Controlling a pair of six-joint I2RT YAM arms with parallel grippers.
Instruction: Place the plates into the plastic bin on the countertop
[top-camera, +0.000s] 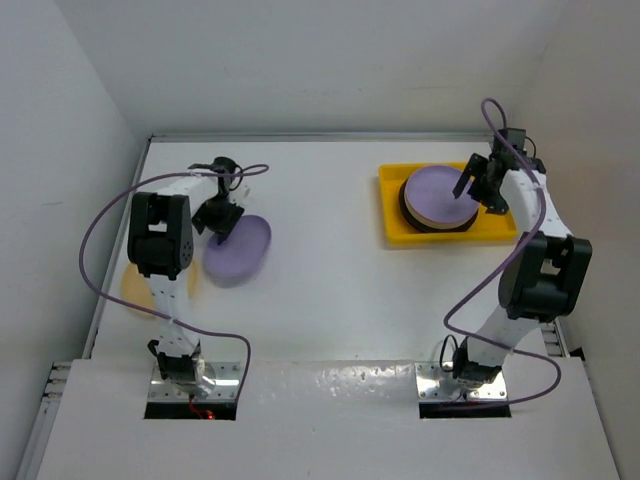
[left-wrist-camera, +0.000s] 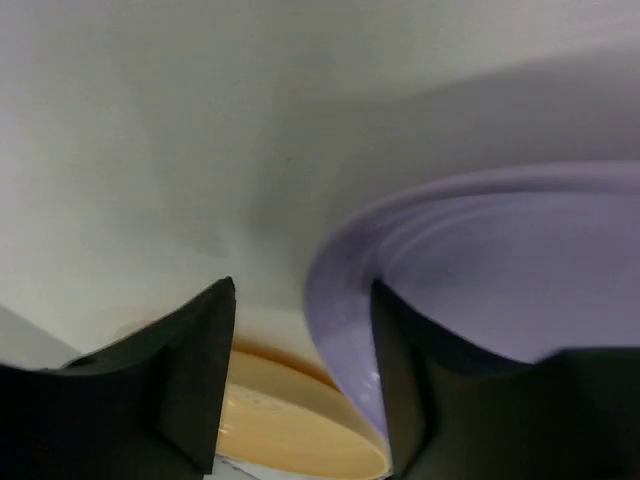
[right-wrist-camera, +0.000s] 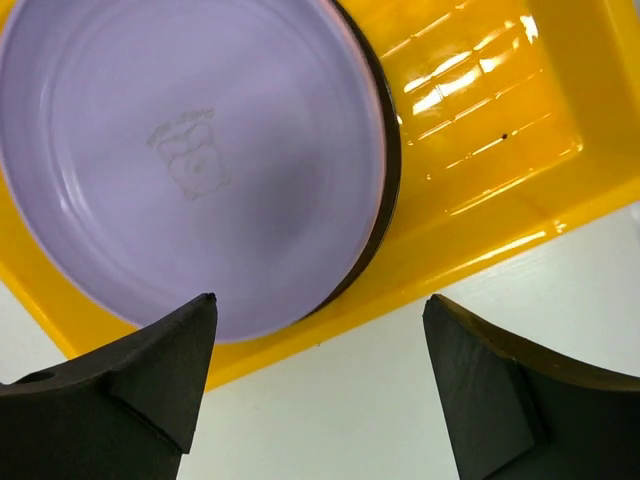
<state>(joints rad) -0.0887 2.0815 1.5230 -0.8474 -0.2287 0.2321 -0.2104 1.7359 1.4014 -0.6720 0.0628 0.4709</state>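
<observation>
**Left end effector (left-wrist-camera: 302, 300) astride a loose lilac plate (top-camera: 243, 250), right end effector (right-wrist-camera: 318, 305) spread wide over the plastic bin (top-camera: 497, 226)**

White and glossy, the worktop (top-camera: 330, 300) fills most of the overhead view, with white walls on three sides. Toward its far right sits the plastic bin, bright yellow and low-walled. A stack of plates (top-camera: 432, 224) takes up the bin's left part, and the right part of its floor is bare. Crowning the stack is the top lilac plate (right-wrist-camera: 120, 220), lying level, with a faint mark (right-wrist-camera: 190, 150) near its middle. Under it the black edge of a dark-rimmed plate (right-wrist-camera: 389, 150) peeps out. The layers below that cannot be sorted by colour.

Left of centre lies the loose lilac plate, outside the bin and well apart from it, with a shadow along its near edge. A tan-yellow plate (top-camera: 135, 285) rests at the worktop's left edge, half hidden behind the left arm.

The left end effector meets the loose lilac plate at its far-left rim. Its fingers stand apart with the rim between them. One lies against the plate, while a strip of worktop shows between the other and the rim, so whether the plate is truly clamped cannot be told. The right end effector hangs above the bin at the right edge of the stack, its fingers far apart with nothing between them
</observation>
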